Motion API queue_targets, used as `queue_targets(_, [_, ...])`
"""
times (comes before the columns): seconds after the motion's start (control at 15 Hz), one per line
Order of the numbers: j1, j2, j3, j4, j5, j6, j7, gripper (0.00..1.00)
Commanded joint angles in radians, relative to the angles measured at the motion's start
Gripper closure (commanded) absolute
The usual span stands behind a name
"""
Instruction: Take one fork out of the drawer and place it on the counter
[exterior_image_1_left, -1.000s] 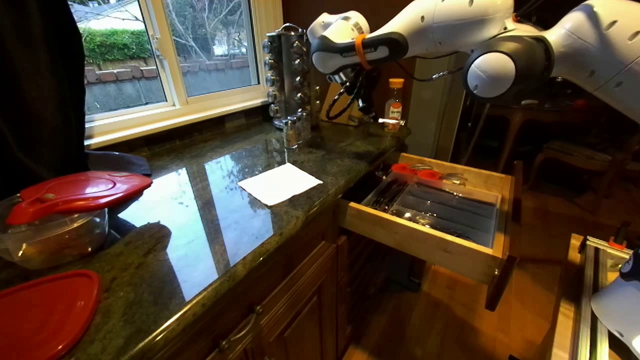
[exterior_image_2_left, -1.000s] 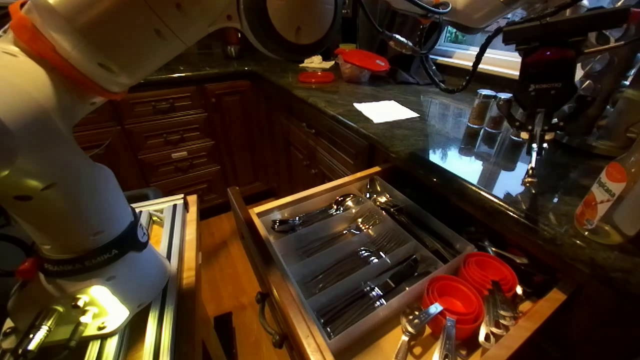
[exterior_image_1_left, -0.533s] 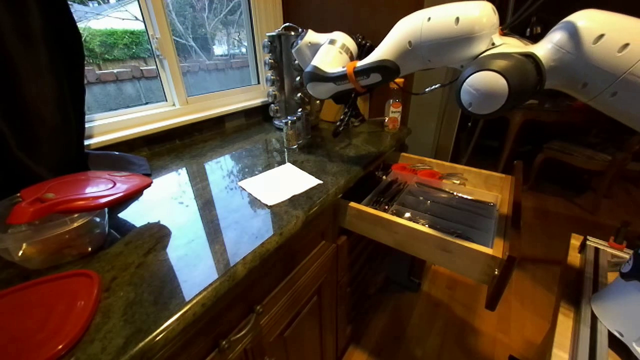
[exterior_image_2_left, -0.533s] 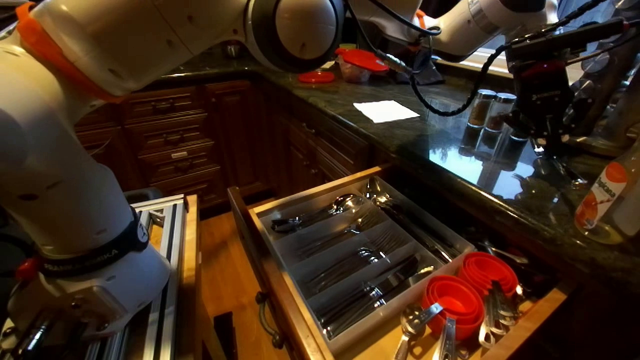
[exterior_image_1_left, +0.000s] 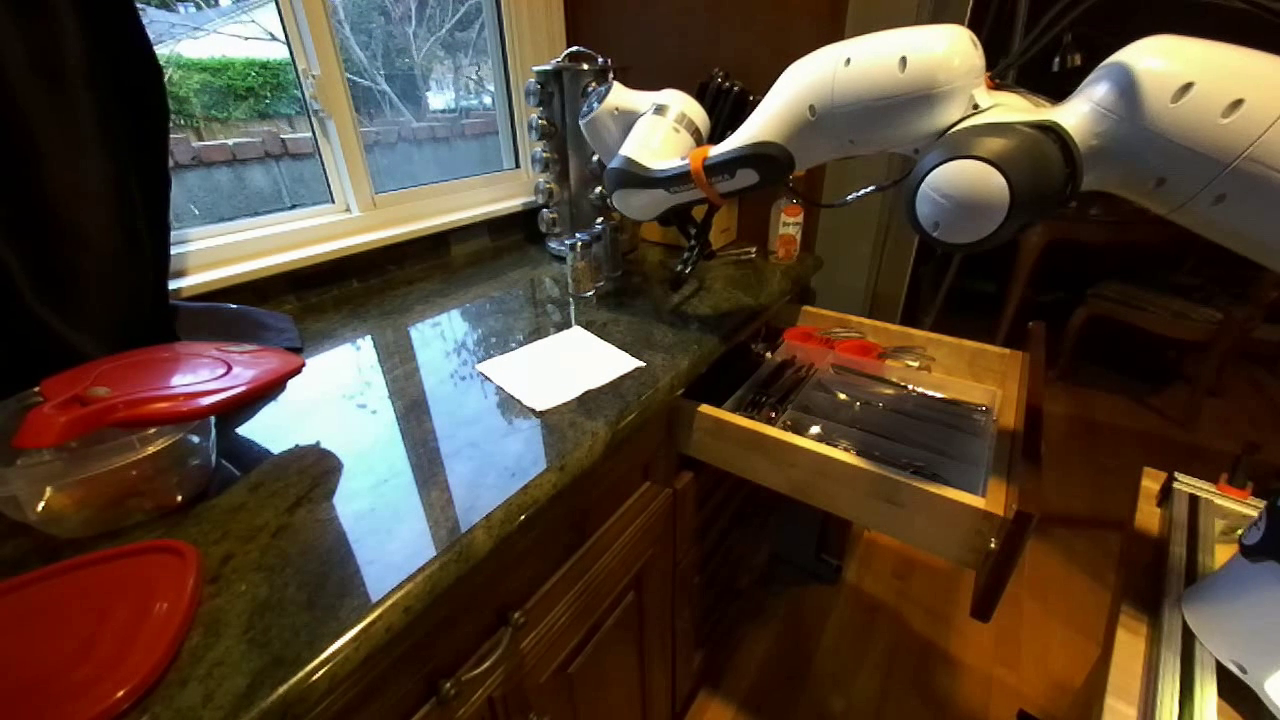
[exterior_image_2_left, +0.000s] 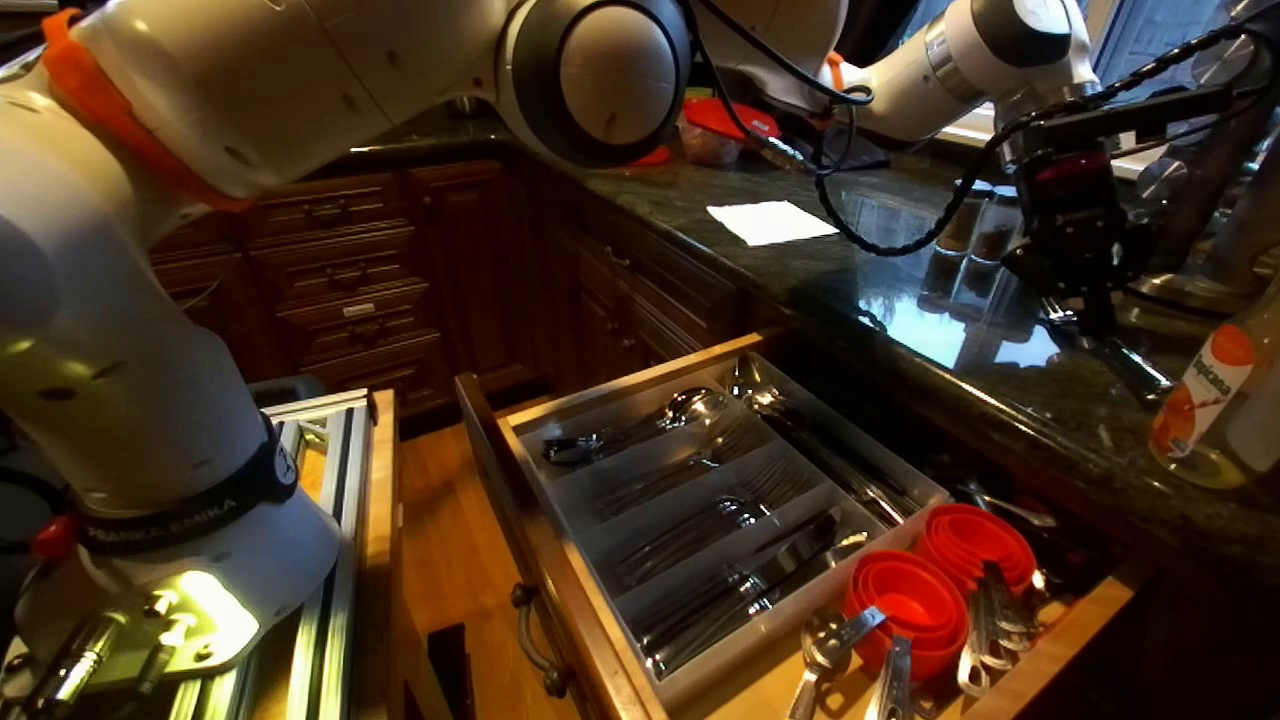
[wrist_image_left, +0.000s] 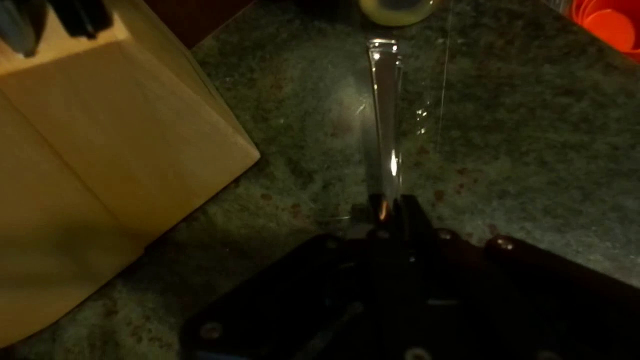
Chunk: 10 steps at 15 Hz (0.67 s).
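Note:
My gripper (wrist_image_left: 392, 205) is shut on the fork (wrist_image_left: 386, 95), a shiny silver piece whose handle points away from the fingers. Its head is mostly hidden by the gripper. In an exterior view the gripper (exterior_image_2_left: 1085, 310) is low over the dark stone counter (exterior_image_2_left: 870, 175), with the fork's handle (exterior_image_2_left: 1135, 370) slanting toward the juice bottle. The fork is close to the counter; I cannot tell whether it touches. In an exterior view the gripper (exterior_image_1_left: 690, 270) is partly hidden behind the arm. The drawer (exterior_image_1_left: 840, 495) stands open, with several forks and other cutlery in its divided tray (exterior_image_2_left: 770, 620).
The juice bottle (exterior_image_2_left: 1205, 390) stands just beyond the fork's handle. A wooden knife block (wrist_image_left: 140, 130) is close beside the gripper. Glass spice jars (exterior_image_1_left: 582, 265) and a spice rack (exterior_image_1_left: 570, 150) stand behind. White paper (exterior_image_1_left: 560, 368) lies on the counter. Red measuring cups (exterior_image_2_left: 905, 600) are in the drawer.
My gripper has come down toward the counter with the fork. In an exterior view the fork swung from hanging below the fingers to slanting toward the bottle. The drawer has not moved.

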<state>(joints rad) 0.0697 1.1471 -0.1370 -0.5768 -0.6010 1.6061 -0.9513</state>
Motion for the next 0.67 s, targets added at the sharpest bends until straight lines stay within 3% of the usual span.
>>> queue_targets(0.0, [-0.005,0.013,0.01,0.028,0.007,-0.004,-0.063,0.98])
queue_targets(0.07, [-0.005,0.012,0.011,0.027,0.008,-0.009,-0.072,0.9])
queue_targets(0.13, [-0.006,0.013,0.01,0.027,0.007,-0.006,-0.08,0.65])
queue_targets(0.27, [-0.006,0.012,0.008,0.029,0.005,-0.005,-0.089,0.62])
queue_targets(0.47, [-0.002,0.005,0.005,0.032,0.003,-0.002,-0.083,0.4])
queue_targets(0.6, [0.011,-0.02,0.008,0.02,0.015,-0.064,-0.068,0.25])
